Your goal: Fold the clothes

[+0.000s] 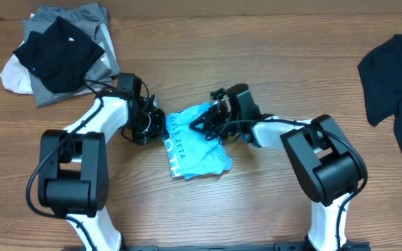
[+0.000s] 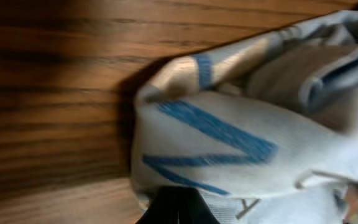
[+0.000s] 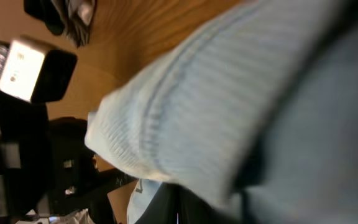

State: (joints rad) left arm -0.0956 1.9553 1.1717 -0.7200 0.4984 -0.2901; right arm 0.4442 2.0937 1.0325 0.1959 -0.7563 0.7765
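A light sky-blue T-shirt (image 1: 190,146) with white and dark lettering lies crumpled at the middle of the wooden table (image 1: 271,56). My left gripper (image 1: 158,125) is at the shirt's left edge. In the left wrist view its dark fingers (image 2: 178,202) are pressed together with the shirt's printed cloth (image 2: 229,143) pinched at their tips. My right gripper (image 1: 205,124) is at the shirt's upper right part. In the right wrist view it (image 3: 178,194) is shut, and ribbed blue cloth (image 3: 185,118) drapes over it and fills most of the frame.
A pile of black, grey and off-white garments (image 1: 58,52) sits at the back left corner. A black garment (image 1: 396,77) lies spread at the right edge. Both arm bases stand at the front edge.
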